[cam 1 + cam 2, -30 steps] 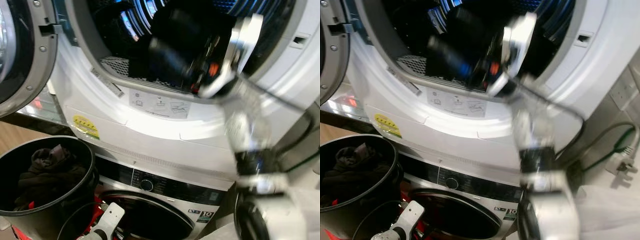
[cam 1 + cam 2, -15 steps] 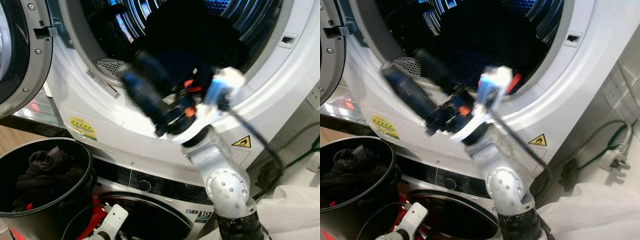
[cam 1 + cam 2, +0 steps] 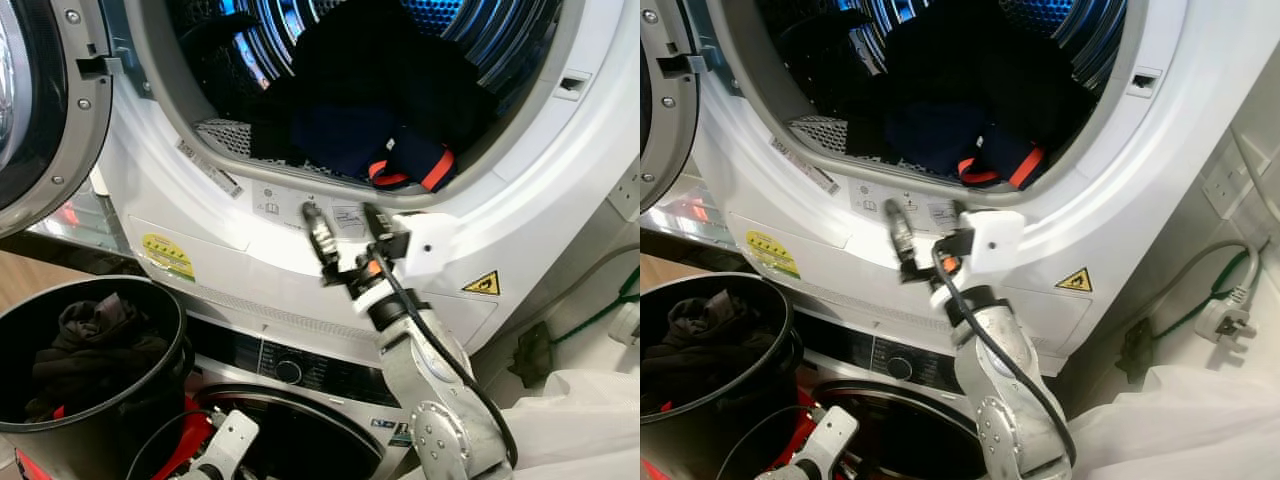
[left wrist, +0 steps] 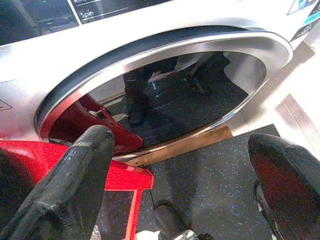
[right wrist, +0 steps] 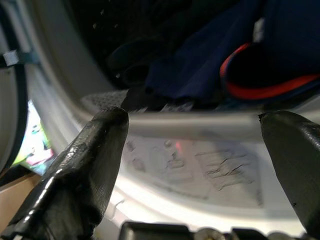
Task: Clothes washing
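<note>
The right claw [image 3: 345,228] hangs open and empty just below the open dryer's [image 3: 560,200] rim. Dark clothes [image 3: 380,110] lie in the drum, at 12 o'clock from it. A bin [image 3: 150,300] of clothes sits at 8 o'clock. The left claw [image 4: 180,170], open, faces the washer door [image 4: 165,100].

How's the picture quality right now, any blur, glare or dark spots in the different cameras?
Left eye view: sharp, with the drum interior dark except blue reflections on its ribs. Right wrist view: the dryer behind the near black fingers is soft, and the dryer's white rim looks washed out. Left wrist view: the washer door glass mirrors the room.
</note>
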Motion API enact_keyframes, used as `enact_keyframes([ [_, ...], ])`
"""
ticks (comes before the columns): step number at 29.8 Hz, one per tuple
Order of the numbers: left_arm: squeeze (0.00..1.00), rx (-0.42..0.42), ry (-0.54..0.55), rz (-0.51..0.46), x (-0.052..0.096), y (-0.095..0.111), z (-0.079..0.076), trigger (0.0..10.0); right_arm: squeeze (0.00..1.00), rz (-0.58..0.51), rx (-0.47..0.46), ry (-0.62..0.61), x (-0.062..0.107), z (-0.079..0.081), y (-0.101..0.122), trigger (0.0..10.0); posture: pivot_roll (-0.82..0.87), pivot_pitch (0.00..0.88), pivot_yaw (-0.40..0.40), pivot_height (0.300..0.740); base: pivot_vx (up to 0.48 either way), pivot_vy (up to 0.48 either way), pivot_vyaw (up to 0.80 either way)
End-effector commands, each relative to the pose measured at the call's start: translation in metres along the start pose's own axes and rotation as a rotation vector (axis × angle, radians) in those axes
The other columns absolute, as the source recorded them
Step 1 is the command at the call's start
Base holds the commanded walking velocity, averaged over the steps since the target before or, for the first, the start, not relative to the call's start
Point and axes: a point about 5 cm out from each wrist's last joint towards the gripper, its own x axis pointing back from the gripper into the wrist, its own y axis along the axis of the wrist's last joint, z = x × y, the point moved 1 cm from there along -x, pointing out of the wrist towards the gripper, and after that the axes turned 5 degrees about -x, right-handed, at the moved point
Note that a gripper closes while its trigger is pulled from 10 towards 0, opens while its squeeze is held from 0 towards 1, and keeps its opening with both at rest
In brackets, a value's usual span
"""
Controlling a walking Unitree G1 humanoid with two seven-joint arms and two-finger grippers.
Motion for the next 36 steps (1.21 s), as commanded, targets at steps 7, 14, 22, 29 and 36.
enact_keyframes([
  [7, 0.0, -0.021, -0.019, 0.012, 0.002, -0.004, -0.003, 10.0, 0.0, -0.062, -0.075, 0.016, 0.009, 0.005, 0.01, 10.0, 0.07, 0.0, -0.08, 0.74, 0.0, 0.0, 0.0],
  [14, 0.0, -0.031, -0.031, 0.009, 0.001, -0.003, -0.005, 10.0, 0.0, -0.085, -0.224, -0.048, 0.009, -0.001, 0.012, 10.0, 0.07, 0.0, -0.083, 0.74, 0.0, 0.0, 0.0],
  [22, 0.0, -0.033, -0.032, 0.008, 0.0, -0.002, -0.006, 10.0, 0.0, -0.04, -0.212, -0.038, 0.001, -0.001, 0.006, 10.0, 0.08, 0.0, -0.087, 0.74, 0.0, 0.0, 0.0],
  [29, 0.0, -0.03, -0.027, 0.011, 0.0, -0.003, -0.007, 10.0, 0.0, -0.017, -0.236, 0.024, -0.007, 0.011, 0.002, 10.0, 0.1, 0.0, -0.102, 0.74, 0.0, 0.0, 0.0],
  [36, 0.0, -0.029, -0.024, 0.009, 0.0, -0.002, -0.007, 10.0, 0.0, -0.019, -0.281, 0.089, -0.004, 0.016, 0.004, 10.0, 0.1, 0.0, -0.106, 0.74, 0.0, 0.0, 0.0],
])
